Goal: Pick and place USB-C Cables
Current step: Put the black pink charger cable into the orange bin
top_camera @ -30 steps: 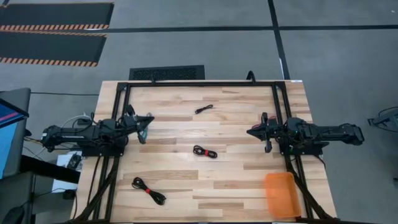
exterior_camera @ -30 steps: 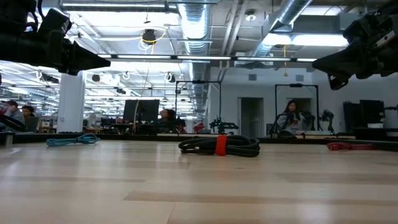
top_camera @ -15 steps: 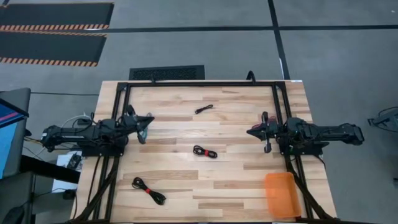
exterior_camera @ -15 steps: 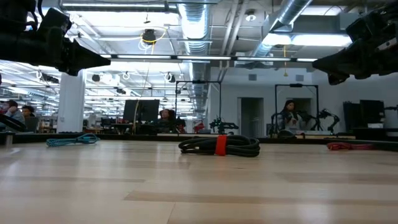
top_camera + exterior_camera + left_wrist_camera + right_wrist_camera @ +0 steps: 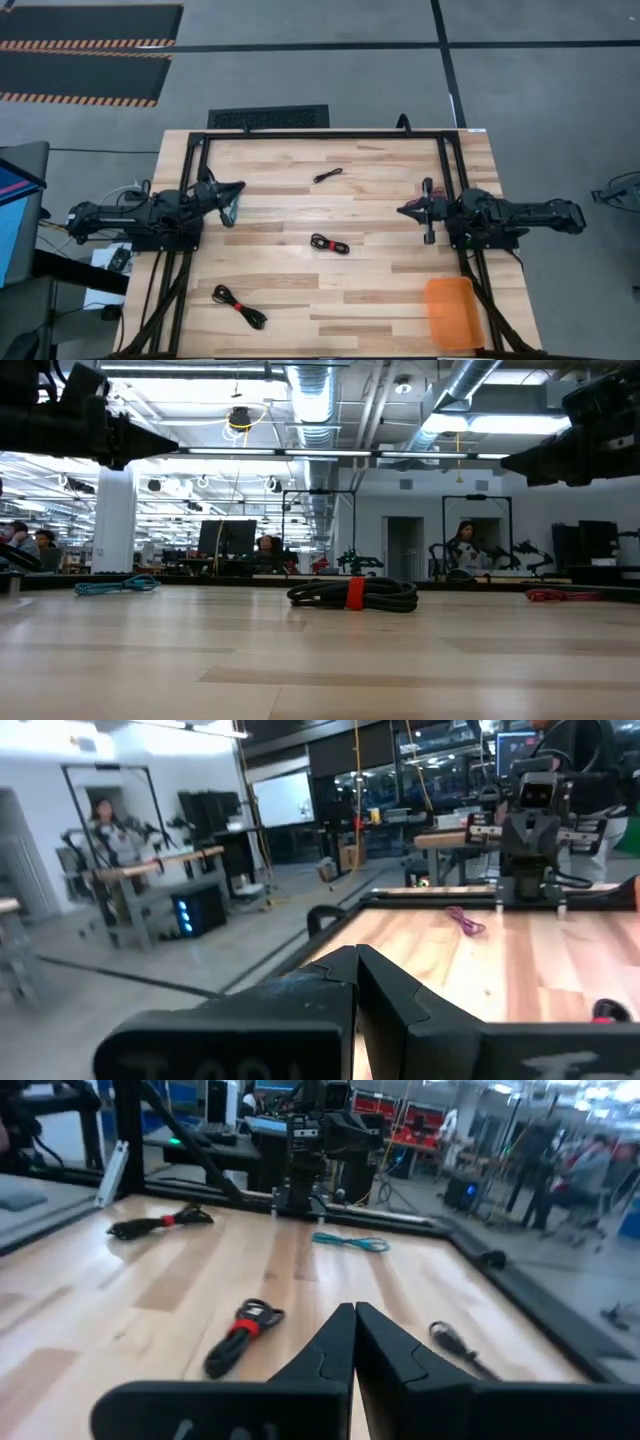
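USB-C Cables: four coiled bundles spread over the worktop, plus one partly seen by the right arm.
Black-and-red cable, centre: flat on the wood, between the two arms; nearest bundle in the low view.
Black-and-red cable, front left: near the front edge, well apart from the others.
Black cable, rear: short bundle near the back frame rail.
Teal cable: just beside the left hand; lying flat at far left in the low view.
Red cable: thin, low on the wood at the right side.
Left hand: raised over the left edge, fingers closed together, empty.
Right hand: raised over the right side, fingers closed together, empty.
Orange bin: front right corner of the worktop.
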`<move>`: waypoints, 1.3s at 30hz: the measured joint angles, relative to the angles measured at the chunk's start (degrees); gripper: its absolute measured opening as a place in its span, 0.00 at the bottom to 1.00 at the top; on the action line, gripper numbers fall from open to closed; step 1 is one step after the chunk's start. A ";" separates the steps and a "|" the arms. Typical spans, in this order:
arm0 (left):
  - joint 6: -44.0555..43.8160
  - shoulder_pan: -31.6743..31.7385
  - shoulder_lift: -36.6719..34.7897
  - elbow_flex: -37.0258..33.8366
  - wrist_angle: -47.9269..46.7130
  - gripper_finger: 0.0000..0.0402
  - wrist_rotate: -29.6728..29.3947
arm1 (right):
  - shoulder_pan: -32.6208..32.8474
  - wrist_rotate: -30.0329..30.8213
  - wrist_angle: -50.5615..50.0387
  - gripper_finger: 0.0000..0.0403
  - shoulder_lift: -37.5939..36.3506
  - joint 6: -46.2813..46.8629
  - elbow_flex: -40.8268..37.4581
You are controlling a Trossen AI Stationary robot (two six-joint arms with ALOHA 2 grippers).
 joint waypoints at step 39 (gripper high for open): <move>-15.34 2.27 17.36 -0.64 -4.96 0.00 4.21 | 9.45 6.81 53.22 0.08 66.55 12.50 19.83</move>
